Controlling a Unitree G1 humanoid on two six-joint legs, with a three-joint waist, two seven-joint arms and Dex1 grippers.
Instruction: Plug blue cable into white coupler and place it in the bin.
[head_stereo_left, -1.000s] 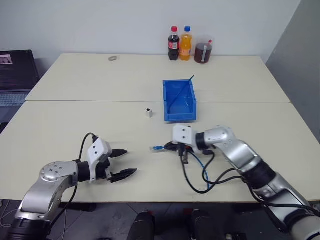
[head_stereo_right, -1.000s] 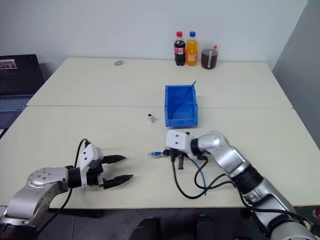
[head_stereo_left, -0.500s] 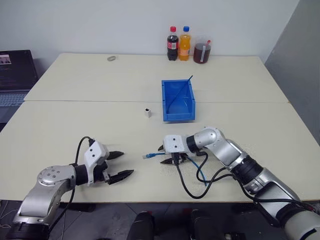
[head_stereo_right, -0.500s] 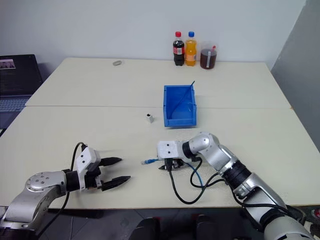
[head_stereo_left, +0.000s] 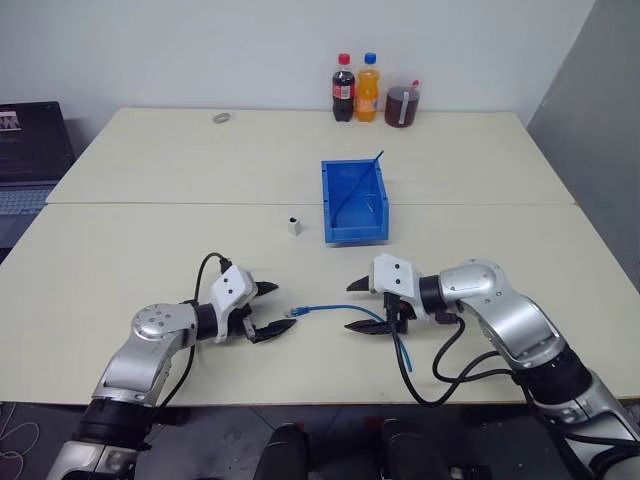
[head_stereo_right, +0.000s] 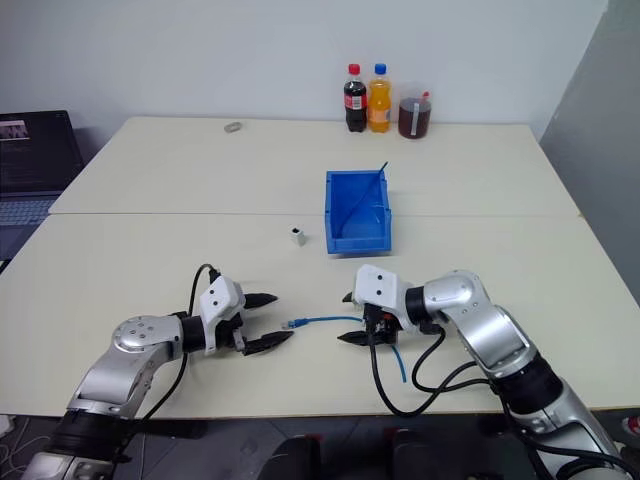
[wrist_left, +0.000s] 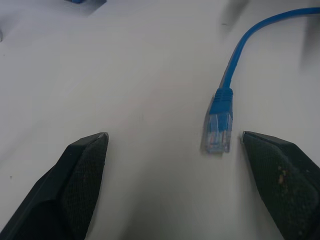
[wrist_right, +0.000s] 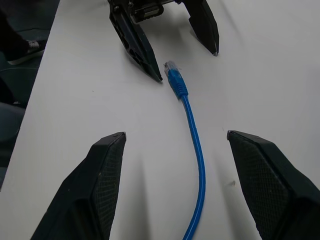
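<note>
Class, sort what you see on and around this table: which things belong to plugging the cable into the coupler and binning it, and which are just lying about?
Part of the job:
- blue cable, lying on the table
- white coupler, standing beside the bin
- bin

Just lying about:
- two drink bottles
- cup of dark drink
- laptop
- small grey object at the far edge

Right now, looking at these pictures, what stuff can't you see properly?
- The tiny white boxy coupler: too small in the head views to show which face has its opening.
- The thin light-blue cable: its far end runs under the right pincer and the black arm cables in the head views, and the right wrist view's edge cuts it off.
- The bright-blue plastic bin: its near wall hides part of the floor.
</note>
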